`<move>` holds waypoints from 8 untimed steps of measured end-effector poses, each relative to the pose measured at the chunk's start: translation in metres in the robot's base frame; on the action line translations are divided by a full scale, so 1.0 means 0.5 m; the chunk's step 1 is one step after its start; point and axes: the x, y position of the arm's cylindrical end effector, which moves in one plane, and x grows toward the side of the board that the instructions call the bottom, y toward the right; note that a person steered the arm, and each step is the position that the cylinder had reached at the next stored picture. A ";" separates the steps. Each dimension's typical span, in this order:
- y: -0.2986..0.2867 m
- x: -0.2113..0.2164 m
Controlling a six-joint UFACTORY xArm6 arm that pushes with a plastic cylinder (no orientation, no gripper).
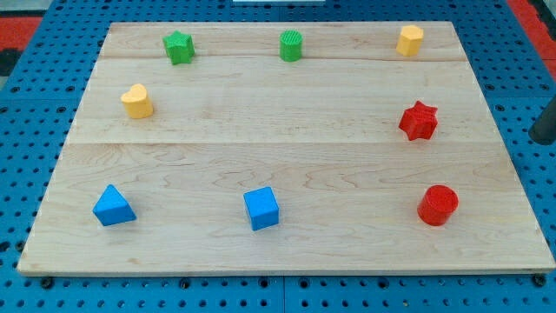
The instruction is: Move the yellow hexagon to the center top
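Note:
The yellow hexagon (410, 40) stands near the board's top right corner. A green cylinder (291, 45) stands at the center top, to the hexagon's left. A dark rod shows at the view's right edge, off the wooden board (278, 148). Its lower end, my tip (543, 139), is to the right of the red star (418, 121) and well below and to the right of the hexagon. It touches no block.
A green star (178, 47) is at the top left and a yellow heart (136, 101) below it. A blue triangle (113, 207), a blue cube (261, 209) and a red cylinder (437, 205) stand along the bottom. Blue pegboard surrounds the board.

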 end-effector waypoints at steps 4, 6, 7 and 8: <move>-0.004 -0.069; -0.001 -0.065; -0.001 -0.065; -0.001 -0.072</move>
